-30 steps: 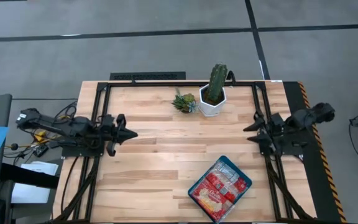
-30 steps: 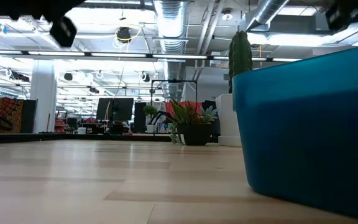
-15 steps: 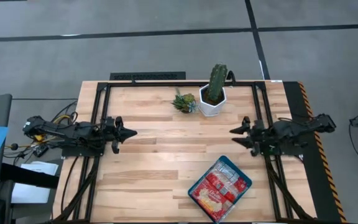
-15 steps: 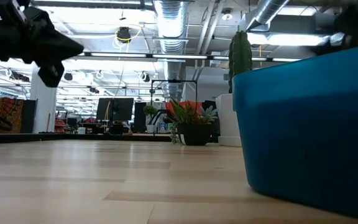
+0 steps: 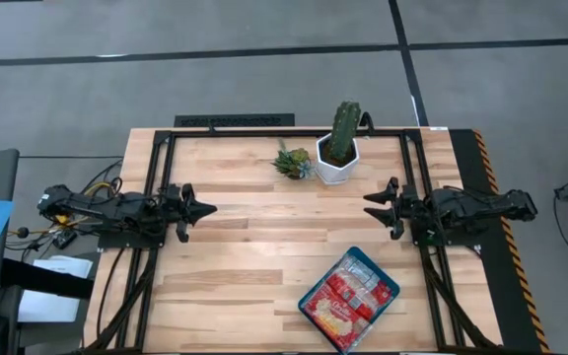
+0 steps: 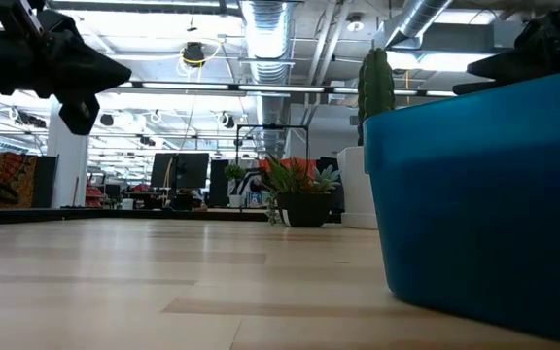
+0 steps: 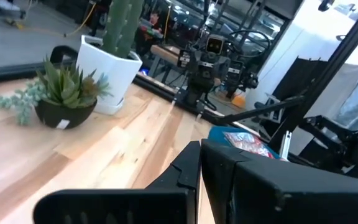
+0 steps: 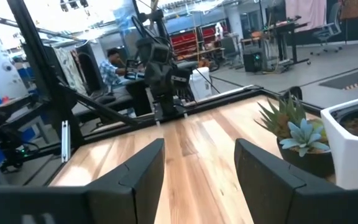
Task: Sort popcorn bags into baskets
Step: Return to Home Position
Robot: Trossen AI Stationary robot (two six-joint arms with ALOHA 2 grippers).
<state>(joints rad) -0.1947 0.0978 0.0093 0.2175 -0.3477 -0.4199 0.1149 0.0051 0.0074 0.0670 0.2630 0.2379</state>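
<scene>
From above, the teal tray (image 5: 391, 284) sits at an angle on the near right part of the table (image 5: 245, 256), and the red popcorn bags (image 5: 346, 301) lie packed inside it. The low view gives only the tray's blue wall (image 6: 474, 204), which hides the bags; the left wrist view catches a strip of red packets (image 7: 246, 140) over the rim.

The left tool (image 5: 208, 209) hangs above the table's left side, well away from the tray. Its own camera shows the two fingers (image 7: 180, 179) pressed almost together, a thin slit between them and nothing in it. The right tool (image 5: 375, 209) hangs over the right side, beyond the tray. Its camera shows the fingers (image 8: 138, 174) spread wide with bare wood between them, holding nothing.

At the far edge a cactus (image 5: 343, 126) stands in a white hexagonal pot (image 5: 335, 168), with a small succulent (image 5: 293, 161) just beside it. Only the right wrist view shows a seated person (image 8: 110, 62) in the room behind.
</scene>
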